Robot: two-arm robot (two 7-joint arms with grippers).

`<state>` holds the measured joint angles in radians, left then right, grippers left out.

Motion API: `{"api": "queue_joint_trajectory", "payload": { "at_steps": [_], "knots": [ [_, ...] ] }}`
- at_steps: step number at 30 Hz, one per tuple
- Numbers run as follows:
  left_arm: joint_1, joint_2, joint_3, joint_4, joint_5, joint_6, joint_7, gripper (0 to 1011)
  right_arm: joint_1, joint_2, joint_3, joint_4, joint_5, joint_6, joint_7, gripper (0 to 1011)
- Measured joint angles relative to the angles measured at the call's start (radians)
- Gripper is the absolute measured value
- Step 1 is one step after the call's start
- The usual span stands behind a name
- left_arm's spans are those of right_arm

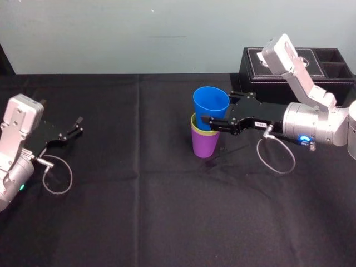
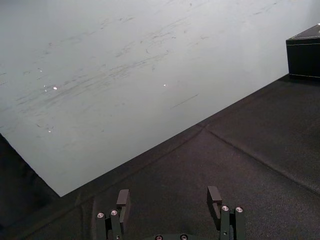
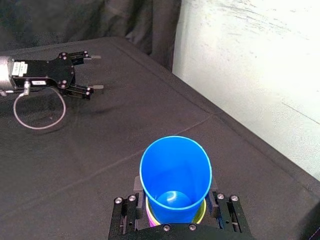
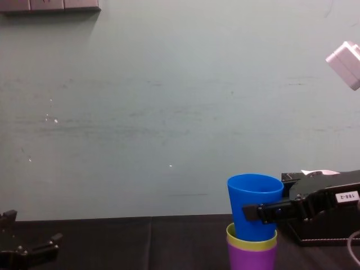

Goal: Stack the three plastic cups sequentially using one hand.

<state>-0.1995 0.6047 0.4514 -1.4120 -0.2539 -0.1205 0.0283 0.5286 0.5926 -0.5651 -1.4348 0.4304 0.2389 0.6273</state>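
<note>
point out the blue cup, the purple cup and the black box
blue cup (image 1: 211, 102), head view, inside wall
purple cup (image 1: 204, 146), head view, side wall
black box (image 1: 257, 82), head view, front wall

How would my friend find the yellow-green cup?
Look near the middle of the black table, left of the black box, where the right gripper grips the top cup of a stack. The yellow-green cup is the middle one: just a thin bright rim peeking out between the blue cup above and the purple cup underneath.

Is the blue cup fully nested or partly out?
Partly out: most of the blue cup rises above the lime cup, held by right gripper.
</note>
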Motion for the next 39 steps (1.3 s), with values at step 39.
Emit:
{"api": "queue_joint_trajectory", "payload": {
  "at_steps": [39],
  "knots": [
    [0.000, 0.000, 0.000, 0.000, 0.000, 0.000, 0.000, 1012, -0.016, 0.012, 0.012, -0.024, 0.001, 0.000, -0.012, 1003]
  ]
}}
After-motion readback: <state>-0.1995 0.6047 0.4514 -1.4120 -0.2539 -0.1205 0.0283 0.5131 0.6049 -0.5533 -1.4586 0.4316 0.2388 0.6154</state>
